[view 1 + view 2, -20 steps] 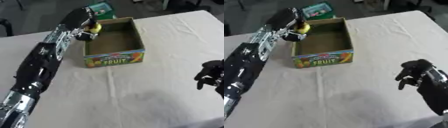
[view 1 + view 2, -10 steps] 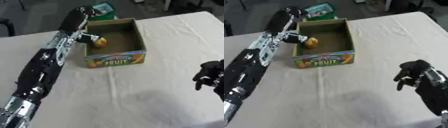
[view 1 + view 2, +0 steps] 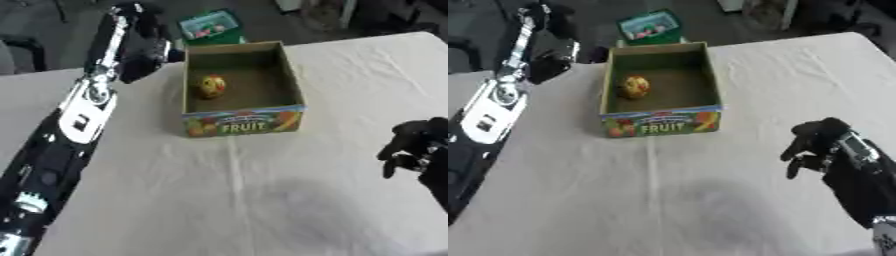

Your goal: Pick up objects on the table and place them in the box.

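A table [image 3: 262, 200] is covered by a creased white cloth [image 3: 667, 200]. Dark floor [image 3: 52, 20] is seen past its far edge, where a green container [image 3: 210, 27] stands.

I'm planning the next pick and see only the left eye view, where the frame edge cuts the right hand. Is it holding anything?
Observer: No. The right eye view shows the whole right hand, with its fingers curled and nothing in them.
Operator: Where is it relative to the box?
Observer: It is to the right of the box and nearer the robot, well apart from it, with bare cloth between them.
Operator: And where does its arm come from?
Observer: The forearm runs from the hand down to the lower right corner of that view.
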{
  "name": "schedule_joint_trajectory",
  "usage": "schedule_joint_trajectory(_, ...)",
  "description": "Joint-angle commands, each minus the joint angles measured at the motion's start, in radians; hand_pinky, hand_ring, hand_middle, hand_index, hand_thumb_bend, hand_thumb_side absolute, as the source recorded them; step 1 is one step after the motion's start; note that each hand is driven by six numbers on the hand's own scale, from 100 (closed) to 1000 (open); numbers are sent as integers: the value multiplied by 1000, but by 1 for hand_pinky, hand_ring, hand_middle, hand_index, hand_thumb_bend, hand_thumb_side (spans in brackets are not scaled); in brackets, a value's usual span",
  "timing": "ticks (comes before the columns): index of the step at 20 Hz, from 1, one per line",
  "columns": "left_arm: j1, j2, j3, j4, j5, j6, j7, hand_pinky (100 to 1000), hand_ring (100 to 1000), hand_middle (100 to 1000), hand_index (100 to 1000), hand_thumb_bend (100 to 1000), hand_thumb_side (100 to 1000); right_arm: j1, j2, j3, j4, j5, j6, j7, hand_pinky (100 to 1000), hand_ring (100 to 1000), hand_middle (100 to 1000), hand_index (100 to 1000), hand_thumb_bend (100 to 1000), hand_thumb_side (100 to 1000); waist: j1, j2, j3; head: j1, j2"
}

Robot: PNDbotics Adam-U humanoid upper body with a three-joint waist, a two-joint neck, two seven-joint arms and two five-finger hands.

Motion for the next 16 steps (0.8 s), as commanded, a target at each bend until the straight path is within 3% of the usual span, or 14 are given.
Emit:
schedule_joint_trajectory(1,94,50,50,-161,238,74,-24,474,475,495,728,100,628,-2,-14,-15,-14,-13,-4,-12,408,557,500,681,100,705,-5,-19,18,-14,10)
schedule_joint_trajectory(5,254,23,116,-265,375,153,0,468,472,491,724,100,706,1,-15,-23,-13,-21,-8,-28,405,554,498,679,100,704,-8,-21,54,-21,17)
schedule_joint_trajectory(10,418,-73,185,-326,400,199,46,461,464,480,715,100,794,6,-17,-32,-15,-24,-13,-44,403,552,496,677,100,697,-14,-21,79,-30,19)
schedule_joint_trajectory(16,492,-130,194,-342,399,224,54,457,456,470,711,100,822,10,-18,-38,-16,-22,-18,-58,401,552,495,676,100,698,-16,-19,103,-38,23)
